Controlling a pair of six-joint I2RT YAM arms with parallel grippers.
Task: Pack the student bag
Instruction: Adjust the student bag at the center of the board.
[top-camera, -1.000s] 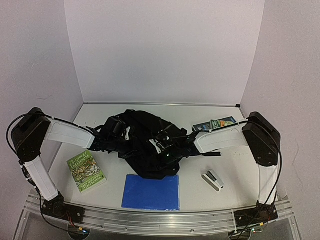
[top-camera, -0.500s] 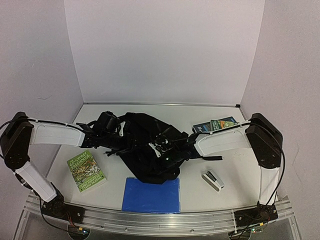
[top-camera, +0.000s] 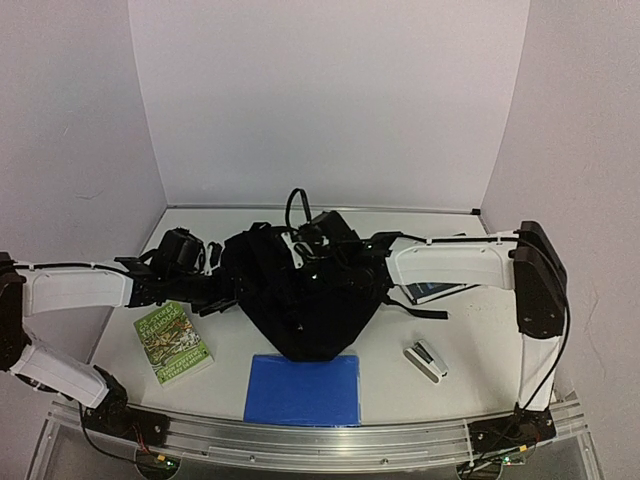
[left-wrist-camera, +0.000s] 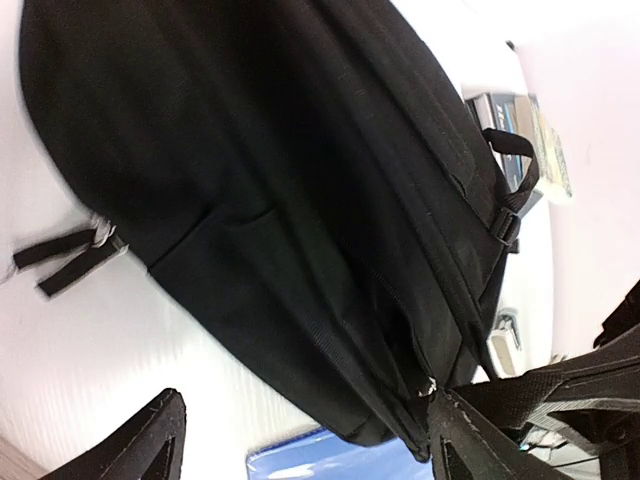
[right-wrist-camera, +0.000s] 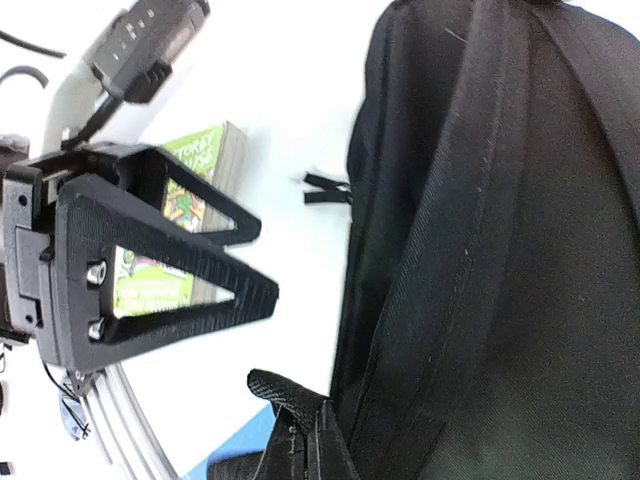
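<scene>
The student bag (top-camera: 310, 300), a black fabric backpack, lies in the middle of the table with a strap held up in a loop. My right gripper (top-camera: 312, 240) is shut on a black strap of the bag; the right wrist view shows the jaws (right-wrist-camera: 312, 440) pinched together on it. My left gripper (top-camera: 222, 292) stands open at the bag's left side, holding nothing. In the left wrist view its fingertips (left-wrist-camera: 165, 420) are spread wide, and the bag (left-wrist-camera: 250, 160) fills the space beyond them.
A green book (top-camera: 172, 343) lies front left, and a blue folder (top-camera: 302, 386) lies flat in front of the bag. A stapler (top-camera: 426, 360) sits front right. Another book (top-camera: 437, 291) lies partly under the right arm. White walls close in the table.
My left gripper has let go, opened and drawn back to the left. My right gripper has shut on a strap of the bag and pulled the strap up and back.
</scene>
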